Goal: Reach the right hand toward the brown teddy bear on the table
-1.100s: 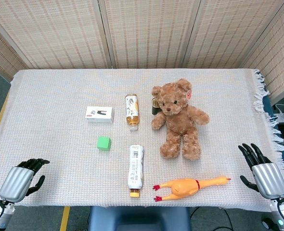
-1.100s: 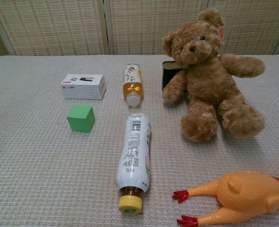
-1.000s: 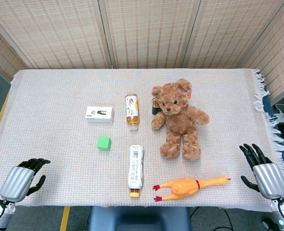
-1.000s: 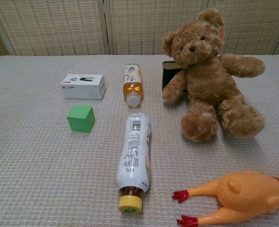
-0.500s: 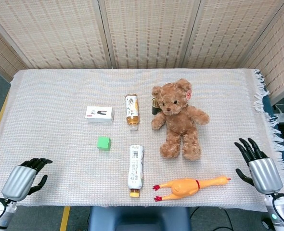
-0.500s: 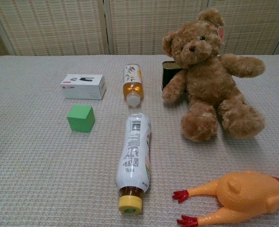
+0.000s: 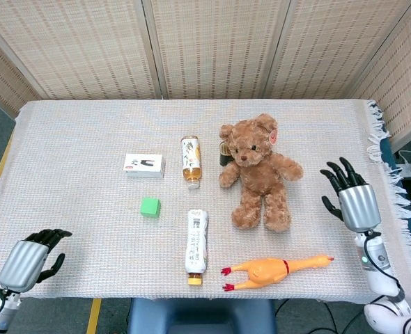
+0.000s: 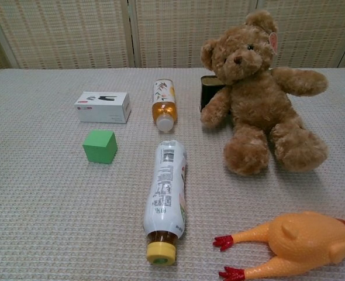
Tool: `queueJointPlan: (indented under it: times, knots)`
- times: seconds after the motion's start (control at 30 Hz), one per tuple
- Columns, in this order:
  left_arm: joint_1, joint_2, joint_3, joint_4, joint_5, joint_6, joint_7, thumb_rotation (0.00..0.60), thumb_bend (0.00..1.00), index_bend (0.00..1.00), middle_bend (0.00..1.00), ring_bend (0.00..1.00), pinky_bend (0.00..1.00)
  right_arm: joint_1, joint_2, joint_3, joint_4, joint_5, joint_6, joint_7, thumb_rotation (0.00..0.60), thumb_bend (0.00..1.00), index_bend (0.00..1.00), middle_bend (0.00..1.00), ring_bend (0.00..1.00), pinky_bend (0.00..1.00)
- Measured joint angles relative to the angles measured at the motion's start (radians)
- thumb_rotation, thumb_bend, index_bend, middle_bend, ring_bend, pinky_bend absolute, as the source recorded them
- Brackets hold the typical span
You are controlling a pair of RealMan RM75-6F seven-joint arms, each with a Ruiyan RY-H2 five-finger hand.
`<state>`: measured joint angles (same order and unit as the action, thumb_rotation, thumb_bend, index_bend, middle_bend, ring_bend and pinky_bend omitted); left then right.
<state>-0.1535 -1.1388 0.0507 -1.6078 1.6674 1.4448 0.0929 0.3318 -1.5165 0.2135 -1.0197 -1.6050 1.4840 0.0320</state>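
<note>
**Right robot hand rises beside the bear**

Head view: the right robot hand (image 7: pixel 352 197) has moved up from the worktop's (image 7: pixel 80 139) near right corner and now hovers beside the brown teddy bear (image 7: pixel 257 172), apart from it, fingers spread and holding nothing. The left robot hand (image 7: pixel 28 259) stays at the near left corner, fingers loosely curled and empty. The bear sits right of centre.

Chest view: neither robot hand shows. The bear (image 8: pixel 256 93) has not moved; two bottles (image 8: pixel 165 192) lie capped.
</note>
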Motion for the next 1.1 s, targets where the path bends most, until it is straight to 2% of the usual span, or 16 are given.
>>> queueJointPlan:
  times: [0.33,0.53,0.83,1.1]
  knots:
    - [-0.001,0.002,0.002,-0.001,0.0,0.0,-0.005,0.6,0.44,0.29,0.3,0.3,0.46,0.094,-0.108,0.005,0.161,0.02,-0.055,-0.014,0.6,0.12,0.24,0.19,0.09,0.41]
    - [0.0,0.004,0.003,-0.001,0.003,0.002,-0.012,0.6,0.44,0.29,0.3,0.3,0.46,0.129,-0.149,0.003,0.212,0.034,-0.098,-0.039,0.6,0.12,0.24,0.19,0.09,0.41]
    - [0.001,0.007,0.01,0.002,0.023,0.01,-0.02,0.6,0.44,0.29,0.3,0.3,0.46,0.205,-0.269,0.005,0.388,0.064,-0.155,-0.065,0.6,0.12,0.31,0.19,0.09,0.41]
    - [0.0,0.005,0.011,0.007,0.026,0.009,-0.026,0.6,0.44,0.29,0.3,0.3,0.46,0.252,-0.364,0.009,0.539,0.079,-0.124,0.0,0.6,0.12,0.4,0.19,0.1,0.45]
